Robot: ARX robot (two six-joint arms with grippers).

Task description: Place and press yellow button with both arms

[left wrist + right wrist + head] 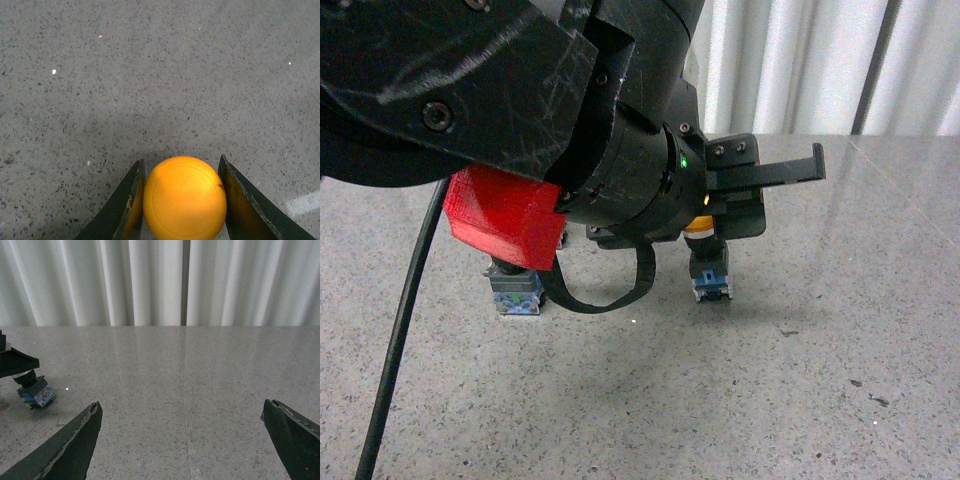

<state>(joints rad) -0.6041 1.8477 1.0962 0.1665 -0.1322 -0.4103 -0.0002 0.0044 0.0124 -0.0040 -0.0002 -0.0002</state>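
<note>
The yellow button [184, 197] fills the gap between my left gripper's [182, 200] two black fingers, which are shut on its cap. In the front view the cap [701, 229] is mostly hidden under the left gripper [720, 215], and its dark neck and blue contact block [712, 285] hang down to about the grey speckled table [800, 380]. My right gripper [182, 440] is open and empty over bare table, well off to one side. In its view the button's blue block [36, 394] shows under a left gripper finger [15, 363].
The bulky black left arm with its red block [505, 215] fills the upper left of the front view. Behind the red block stands another button's blue base [516, 294], its cap hidden. A black cable [400, 350] hangs at the left. White curtains [160, 280] close off the far table edge.
</note>
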